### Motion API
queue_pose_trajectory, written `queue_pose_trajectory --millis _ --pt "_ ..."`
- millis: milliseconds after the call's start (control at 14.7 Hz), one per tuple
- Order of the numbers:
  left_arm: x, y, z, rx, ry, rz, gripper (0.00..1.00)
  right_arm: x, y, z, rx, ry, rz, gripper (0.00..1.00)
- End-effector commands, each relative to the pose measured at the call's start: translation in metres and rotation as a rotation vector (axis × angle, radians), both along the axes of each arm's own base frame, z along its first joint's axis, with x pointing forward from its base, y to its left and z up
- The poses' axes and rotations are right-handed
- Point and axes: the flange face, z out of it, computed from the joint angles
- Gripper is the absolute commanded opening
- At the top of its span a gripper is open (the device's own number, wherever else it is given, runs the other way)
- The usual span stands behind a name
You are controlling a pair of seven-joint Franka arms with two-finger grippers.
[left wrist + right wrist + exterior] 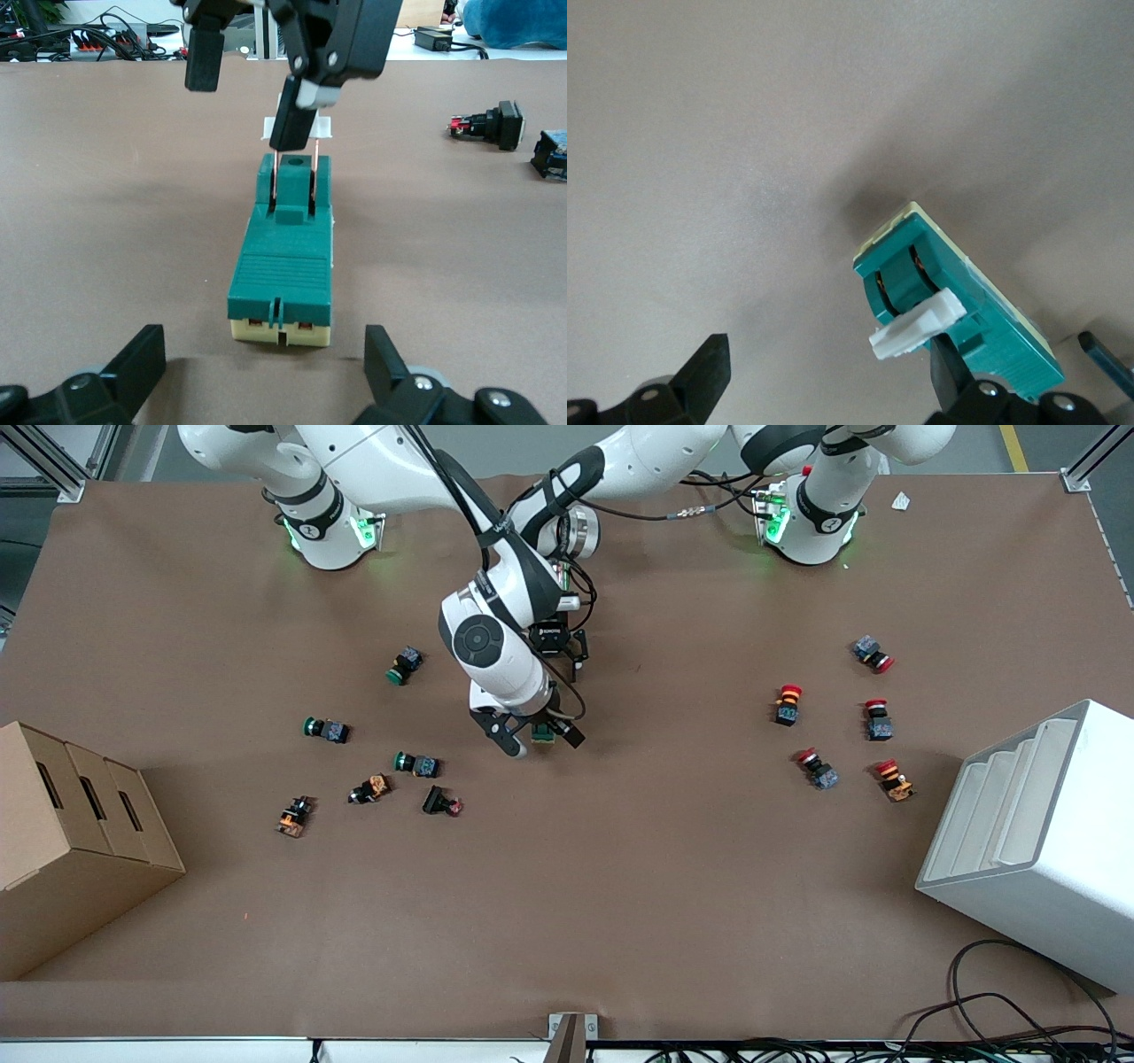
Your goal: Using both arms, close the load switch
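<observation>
The load switch (542,732) lies on the brown table near the middle, a dark-green block with a cream base (281,257). Its white lever (917,328) sticks up at one end. My right gripper (534,737) hangs over the switch, open, with one finger (950,376) against the lever and the other well clear; it also shows in the left wrist view (246,111). My left gripper (264,363) is open and low at the switch's other, cream end (560,646), with its fingers spread wider than the block and not touching it.
Several green-capped and orange push-buttons (415,763) lie toward the right arm's end, beside a cardboard box (80,841). Several red-capped push-buttons (788,702) lie toward the left arm's end, near a white rack (1036,841). Cables (992,1010) run along the table's front edge.
</observation>
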Motion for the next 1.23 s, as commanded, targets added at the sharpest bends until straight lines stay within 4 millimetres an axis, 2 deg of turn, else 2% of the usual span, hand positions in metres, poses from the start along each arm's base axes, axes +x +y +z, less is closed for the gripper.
queue_pose_trajectory --millis 0,272,545,749,885,953,1157 --pt "-0.010 0.007 -0.028 0.014 0.036 -0.007 0.99 0.009 0.006 -0.007 0.012 -0.012 0.006 1.00" --pt "-0.009 0.007 -0.028 0.015 0.031 -0.005 1.00 0.032 0.006 -0.010 0.026 -0.032 -0.014 1.00" --pt "-0.009 0.007 -0.028 0.015 0.031 -0.005 1.00 0.060 -0.007 -0.012 0.039 -0.031 -0.061 1.00" --pt "-0.010 0.008 -0.031 0.019 0.034 -0.004 1.00 0.067 -0.023 -0.020 0.079 0.084 -0.154 1.00" --pt "-0.012 0.007 -0.031 0.020 0.030 -0.008 1.00 0.082 -0.034 -0.014 0.100 0.136 -0.185 1.00" --pt "-0.012 0.007 -0.031 0.021 0.029 -0.007 1.00 0.081 -0.036 -0.016 0.097 0.150 -0.184 1.00" --pt "-0.013 0.008 -0.032 0.013 0.031 -0.003 1.00 0.089 -0.046 -0.030 0.089 0.164 -0.205 1.00"
